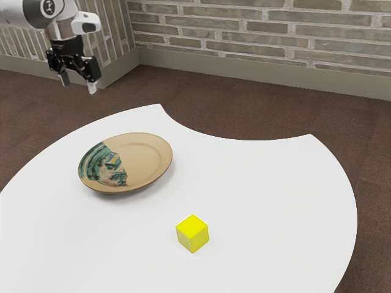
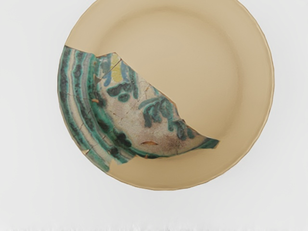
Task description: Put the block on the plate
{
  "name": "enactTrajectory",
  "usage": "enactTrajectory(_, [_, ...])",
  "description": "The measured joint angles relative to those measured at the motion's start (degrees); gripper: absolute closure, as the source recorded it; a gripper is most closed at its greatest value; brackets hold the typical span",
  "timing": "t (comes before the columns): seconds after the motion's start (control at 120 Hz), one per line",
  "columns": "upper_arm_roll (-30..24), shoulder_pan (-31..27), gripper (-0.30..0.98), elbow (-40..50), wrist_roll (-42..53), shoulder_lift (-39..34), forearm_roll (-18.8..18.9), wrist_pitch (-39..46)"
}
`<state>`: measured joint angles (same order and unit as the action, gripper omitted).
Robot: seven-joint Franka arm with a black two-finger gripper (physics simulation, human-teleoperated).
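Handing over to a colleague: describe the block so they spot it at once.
On the white table, find the round, tan, partly green-patterned plate. The block is nearer the camera, toward the exterior view's right. Unlike the plate, it's a small, all-yellow cube.

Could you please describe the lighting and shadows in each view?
Exterior view: bright, even light nearly whites out the table; a faint shadow edges the plate; the block is brighter on top than on its sides. Wrist view: the table reads pale grey, with no strong glare on the plate.
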<state>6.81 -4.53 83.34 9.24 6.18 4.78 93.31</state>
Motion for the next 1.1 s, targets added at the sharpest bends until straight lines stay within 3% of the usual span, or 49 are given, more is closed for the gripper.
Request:
enactTrajectory(0.15, [-0.1,2.6,0.0,0.6,0.6,-0.2,-0.7,-0.8])
enactTrajectory(0.242, [0.0,7.2,0.0,6.4,0.5,-1.2,-0.9,0.8])
enactTrajectory(0.5, [-0.2,19.0,0.0,26.6,-3.4,-4.9,-0.6,12.7])
enactTrajectory(0.692, [0.0,25.9,0.0,35.2,-7.7,-4.4,-2.0,22.8])
enactTrajectory(0.933, [0.0,24.5,0.0,38.3,-12.1,-0.7,-4.3,32.2])
enactTrajectory(1.1, [0.0,26.8,0.0,38.7,-14.1,1.5,-4.7,36.0])
